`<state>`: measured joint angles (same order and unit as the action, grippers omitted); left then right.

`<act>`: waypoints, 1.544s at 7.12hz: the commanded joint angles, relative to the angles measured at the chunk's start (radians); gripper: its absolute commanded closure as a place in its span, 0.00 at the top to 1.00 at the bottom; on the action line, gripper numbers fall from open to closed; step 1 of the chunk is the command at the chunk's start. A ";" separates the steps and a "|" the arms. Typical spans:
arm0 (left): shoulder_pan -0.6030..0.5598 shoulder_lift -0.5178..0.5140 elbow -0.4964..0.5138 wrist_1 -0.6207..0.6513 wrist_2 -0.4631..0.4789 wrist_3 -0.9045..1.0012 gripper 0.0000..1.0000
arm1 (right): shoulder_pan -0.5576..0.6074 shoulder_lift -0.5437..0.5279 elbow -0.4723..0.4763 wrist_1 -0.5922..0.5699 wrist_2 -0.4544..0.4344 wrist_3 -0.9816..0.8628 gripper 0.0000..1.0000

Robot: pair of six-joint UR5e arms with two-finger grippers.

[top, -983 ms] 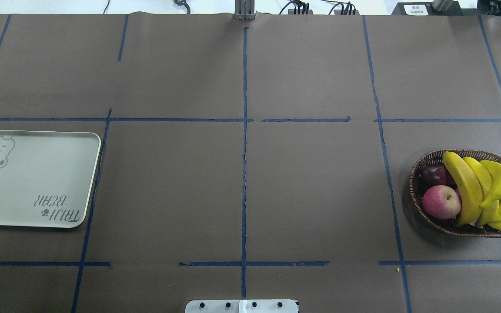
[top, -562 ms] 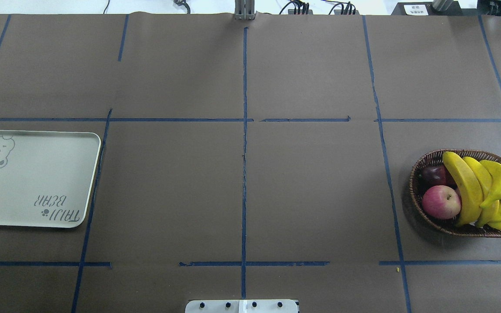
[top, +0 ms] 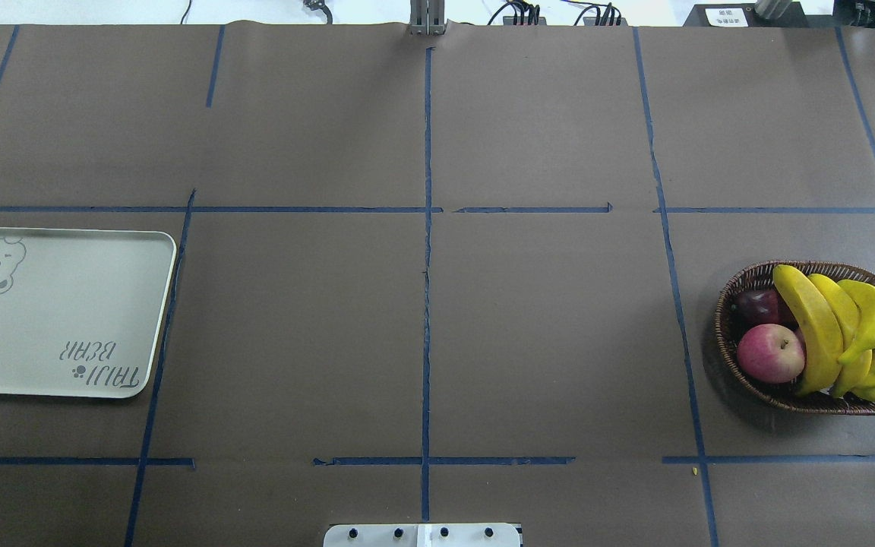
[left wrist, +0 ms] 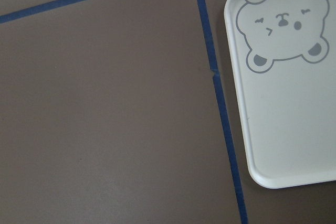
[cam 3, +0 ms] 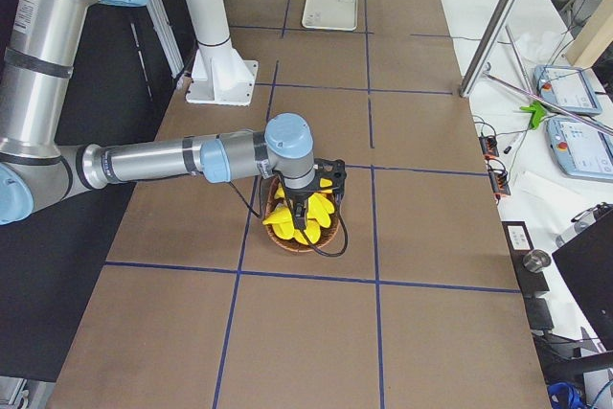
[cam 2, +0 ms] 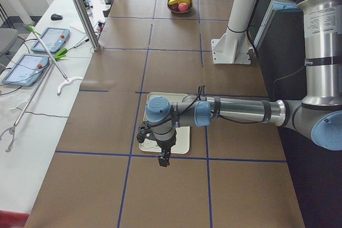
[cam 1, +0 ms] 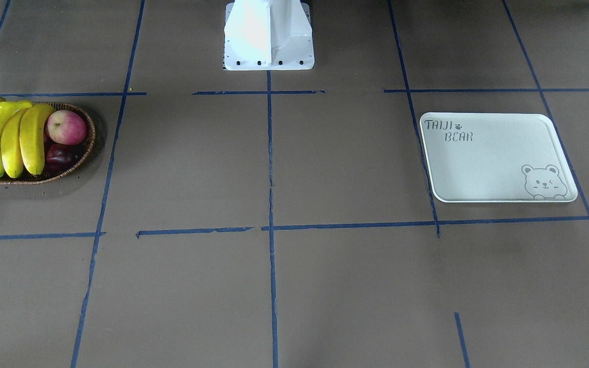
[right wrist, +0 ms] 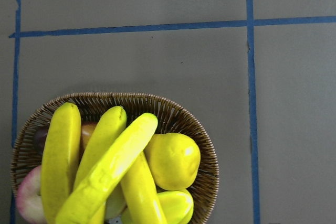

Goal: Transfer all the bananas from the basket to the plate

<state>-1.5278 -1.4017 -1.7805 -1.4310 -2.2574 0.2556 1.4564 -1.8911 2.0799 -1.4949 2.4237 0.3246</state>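
Note:
Several yellow bananas (top: 810,327) lie piled in the brown wicker basket (top: 726,319) at the table's right edge; they also show in the front view (cam 1: 10,140) and the right wrist view (right wrist: 105,166). The off-white plate (top: 65,304) with the bear drawing lies empty at the left edge. My right gripper (cam 3: 305,213) hangs above the basket and shows only in the exterior right view. My left gripper (cam 2: 164,159) hangs just beyond the plate's (cam 2: 181,141) outer end and shows only in the exterior left view. I cannot tell whether either is open or shut.
A red apple (top: 770,353), a dark purple fruit (top: 758,305) and a plump yellow pear (right wrist: 173,160) share the basket. The white robot base (cam 1: 269,36) stands at the table's robot side. Blue tape lines cross the brown table cover.

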 commanded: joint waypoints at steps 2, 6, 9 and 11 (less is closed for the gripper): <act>0.000 0.004 -0.005 0.001 -0.001 0.001 1.00 | -0.134 -0.009 0.104 0.065 -0.027 0.380 1.00; 0.000 0.004 0.003 -0.003 0.001 0.001 1.00 | -0.393 -0.123 0.051 0.451 -0.259 0.821 1.00; 0.000 0.004 0.003 -0.003 0.001 0.001 1.00 | -0.450 -0.128 -0.006 0.498 -0.293 0.833 1.00; 0.000 0.004 0.004 -0.003 0.001 0.001 1.00 | -0.491 -0.122 -0.015 0.498 -0.317 0.834 0.98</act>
<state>-1.5279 -1.3975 -1.7774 -1.4343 -2.2565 0.2562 0.9864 -2.0163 2.0699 -0.9981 2.1174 1.1568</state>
